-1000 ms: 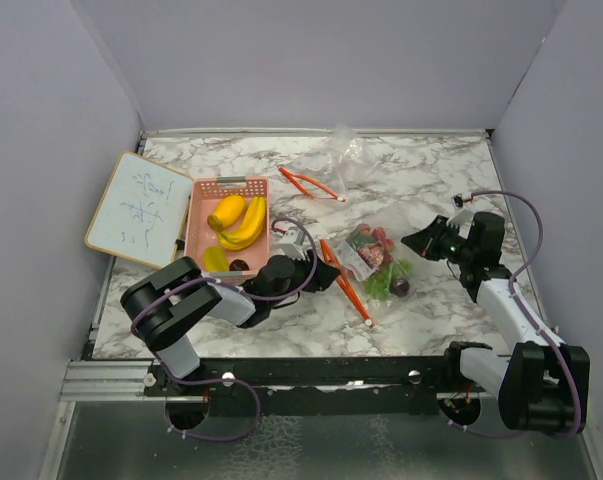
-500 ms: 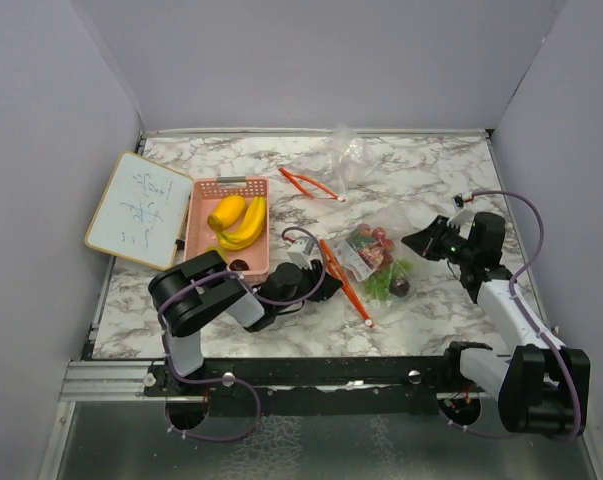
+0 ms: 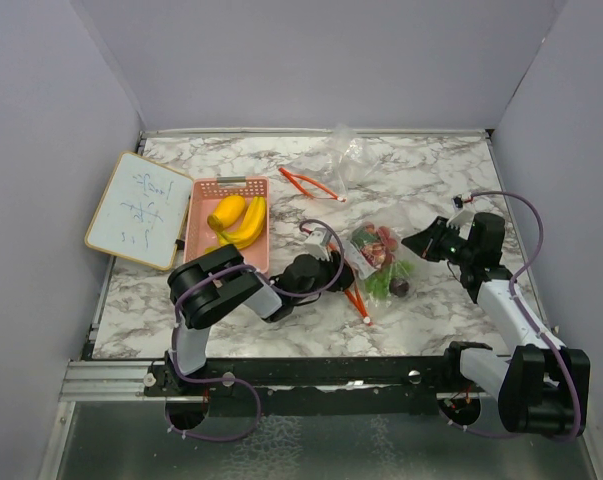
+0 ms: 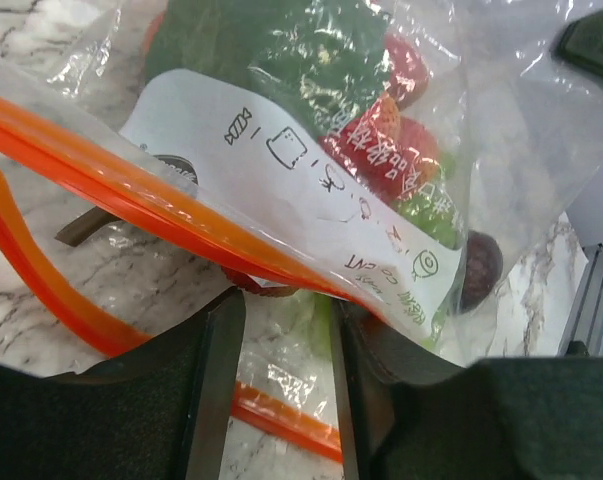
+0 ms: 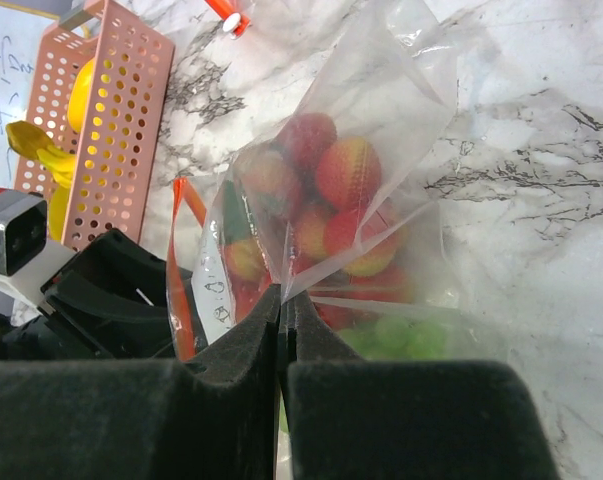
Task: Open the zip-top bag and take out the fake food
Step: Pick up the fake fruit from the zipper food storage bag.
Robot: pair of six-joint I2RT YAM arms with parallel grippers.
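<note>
Zip-top bag (image 3: 381,258) lies on marble table (image 3: 431,170), at 3 o'clock of pink basket (image 3: 229,184). Clear film, orange zip strip (image 4: 131,190), white printed label (image 4: 281,170). Fake food (image 5: 346,175) inside: round red-and-yellow fruits, green pieces, one dark purple piece. Right gripper (image 5: 284,300) at bag's 3 o'clock, jaws pinched tight on the film. Left gripper (image 4: 281,310) at bag's 9 o'clock, jaws parted, zip strip across their tips. Yellow bananas (image 3: 243,225) in basket.
</note>
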